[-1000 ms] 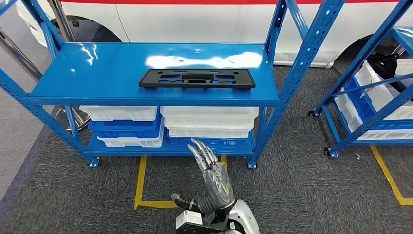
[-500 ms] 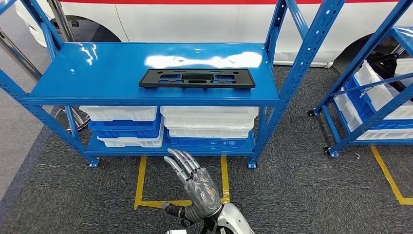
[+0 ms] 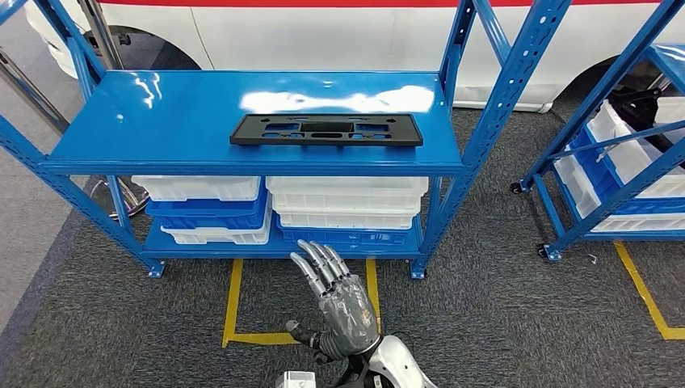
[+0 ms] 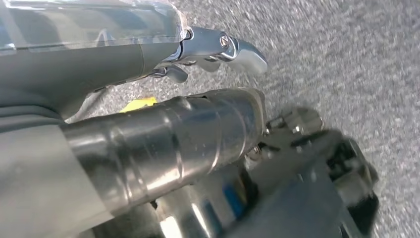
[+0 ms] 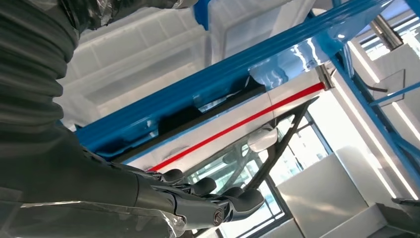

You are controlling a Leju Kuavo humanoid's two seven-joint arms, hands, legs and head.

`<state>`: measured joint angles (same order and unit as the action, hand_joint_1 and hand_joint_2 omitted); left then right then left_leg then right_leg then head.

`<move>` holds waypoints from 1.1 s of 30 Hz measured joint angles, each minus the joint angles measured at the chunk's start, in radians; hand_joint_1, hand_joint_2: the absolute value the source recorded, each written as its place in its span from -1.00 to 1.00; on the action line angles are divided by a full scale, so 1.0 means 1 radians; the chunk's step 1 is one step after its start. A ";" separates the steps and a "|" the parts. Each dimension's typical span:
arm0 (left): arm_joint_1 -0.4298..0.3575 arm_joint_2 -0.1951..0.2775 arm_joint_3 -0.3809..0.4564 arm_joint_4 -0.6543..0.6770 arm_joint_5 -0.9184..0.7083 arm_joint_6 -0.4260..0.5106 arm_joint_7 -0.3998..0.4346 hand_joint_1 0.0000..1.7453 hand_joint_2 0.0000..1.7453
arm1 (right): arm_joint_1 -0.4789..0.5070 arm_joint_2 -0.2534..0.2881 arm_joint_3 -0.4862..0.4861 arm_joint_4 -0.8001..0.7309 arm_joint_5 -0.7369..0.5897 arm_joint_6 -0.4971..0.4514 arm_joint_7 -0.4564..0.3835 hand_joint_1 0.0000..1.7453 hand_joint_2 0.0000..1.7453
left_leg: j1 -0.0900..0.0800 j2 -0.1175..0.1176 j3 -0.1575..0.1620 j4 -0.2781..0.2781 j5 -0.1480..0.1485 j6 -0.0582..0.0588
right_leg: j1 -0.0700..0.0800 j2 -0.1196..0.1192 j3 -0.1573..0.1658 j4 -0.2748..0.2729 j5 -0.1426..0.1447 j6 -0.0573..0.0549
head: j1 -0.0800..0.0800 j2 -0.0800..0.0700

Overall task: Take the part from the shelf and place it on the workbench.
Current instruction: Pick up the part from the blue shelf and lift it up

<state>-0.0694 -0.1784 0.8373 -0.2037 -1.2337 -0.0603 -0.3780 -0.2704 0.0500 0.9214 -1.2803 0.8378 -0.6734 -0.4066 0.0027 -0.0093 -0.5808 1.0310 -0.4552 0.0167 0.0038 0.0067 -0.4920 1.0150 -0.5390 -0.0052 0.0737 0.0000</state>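
Basically the part is a long flat black plastic panel with cutouts, lying flat on the top deck of the blue shelf, right of centre and near the front edge. My guess: light, fairly stiff but thin enough to flex if I lift it by one end, and smooth, so slippery on that glossy deck. Best hold is probably the long front edge near the middle, thumb under and fingers over, or through one of the cutouts; grabbing a corner would likely let it swing. My right hand is low in front of the shelf, over the grey carpet and the yellow floor tape, well below and apart from the part, back of the hand up, fingers straight, slightly spread and pointing toward the lower shelf's stacked white and blue bins. It holds nothing. From the right wrist the same fingers reach out under the shelf edge. My left hand hangs toward the floor; the view is blurry, its fingers look loosely curled with nothing in them, but I cannot tell for sure.
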 joint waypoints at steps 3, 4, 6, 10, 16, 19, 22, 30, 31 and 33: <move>0.000 0.018 0.000 0.000 -0.002 -0.004 -0.002 -1.00 -1.00 | -0.002 0.000 -0.010 0.006 0.024 -0.002 0.010 -1.00 1.00 | 0.000 0.000 0.000 0.000 0.000 0.000 | 0.000 0.000 0.000 0.000 0.000 0.000 | 0.000 0.000; 0.000 0.022 0.000 0.000 -0.003 -0.005 -0.002 -1.00 -1.00 | 0.000 0.000 -0.018 0.005 0.047 -0.004 0.015 -1.00 1.00 | 0.000 0.000 0.000 0.000 0.000 0.000 | 0.000 0.000 0.000 0.000 0.000 0.000 | 0.000 0.000; -0.001 0.026 0.000 0.000 -0.005 -0.010 -0.002 -1.00 -1.00 | 0.005 -0.004 -0.046 -0.003 0.097 -0.011 0.023 -1.00 1.00 | 0.000 0.000 0.000 0.000 0.000 0.000 | 0.000 0.000 0.000 0.000 0.000 0.000 | 0.000 0.000; -0.002 0.028 0.001 0.000 -0.006 -0.017 -0.002 -1.00 -1.00 | 0.008 -0.016 -0.089 -0.017 0.120 -0.016 0.025 -1.00 1.00 | 0.000 0.000 0.000 0.000 0.000 0.000 | 0.000 0.000 0.000 0.000 0.000 0.000 | 0.000 0.000; -0.002 0.029 0.001 0.000 -0.008 -0.018 -0.005 -1.00 -1.00 | 0.025 -0.023 -0.128 -0.050 0.179 -0.016 0.011 -1.00 1.00 | -0.001 0.000 0.000 0.000 0.000 0.000 | 0.000 0.000 0.000 0.000 0.000 0.000 | 0.000 0.000; -0.001 0.031 0.002 0.000 -0.016 -0.018 -0.017 -1.00 -1.00 | 0.038 -0.023 -0.161 -0.080 0.189 -0.016 -0.005 -1.00 1.00 | -0.001 0.000 0.000 0.000 0.000 0.000 | 0.000 0.000 0.000 0.000 0.000 0.000 | 0.000 0.000; -0.002 0.030 0.002 0.000 -0.020 -0.018 -0.023 -1.00 -1.00 | 0.043 -0.022 -0.170 -0.093 0.179 -0.016 -0.009 -1.00 1.00 | -0.001 0.000 0.000 0.000 0.000 0.000 | 0.000 0.000 0.000 0.000 0.000 0.000 | 0.000 0.000; -0.003 0.030 0.002 0.000 -0.025 -0.018 -0.025 -1.00 -1.00 | 0.045 -0.014 -0.170 -0.093 0.157 -0.016 -0.012 -1.00 1.00 | 0.000 0.000 0.000 0.000 0.000 0.000 | 0.000 0.000 0.000 0.000 0.000 0.000 | 0.000 0.000; -0.003 0.030 0.002 0.000 -0.026 -0.018 -0.025 -1.00 -1.00 | 0.045 -0.014 -0.170 -0.093 0.151 -0.016 -0.015 -1.00 1.00 | 0.000 0.000 0.000 0.000 0.000 0.000 | 0.000 0.000 0.000 0.000 0.000 0.000 | 0.000 0.000; -0.003 0.030 0.002 0.000 -0.028 -0.018 -0.025 -1.00 -1.00 | 0.045 -0.013 -0.169 -0.093 0.142 -0.016 -0.019 -1.00 1.00 | 0.000 0.000 0.000 0.000 0.000 0.000 | 0.000 0.000 0.000 0.000 0.000 0.000 | 0.000 0.000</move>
<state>-0.0725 -0.1480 0.8392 -0.2036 -1.2615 -0.0783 -0.4025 -0.2252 0.0371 0.7522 -1.3737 0.9793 -0.6897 -0.4259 0.0024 -0.0092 -0.5808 1.0310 -0.4553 0.0167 0.0037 0.0068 -0.4919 1.0148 -0.5390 -0.0052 0.0736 0.0000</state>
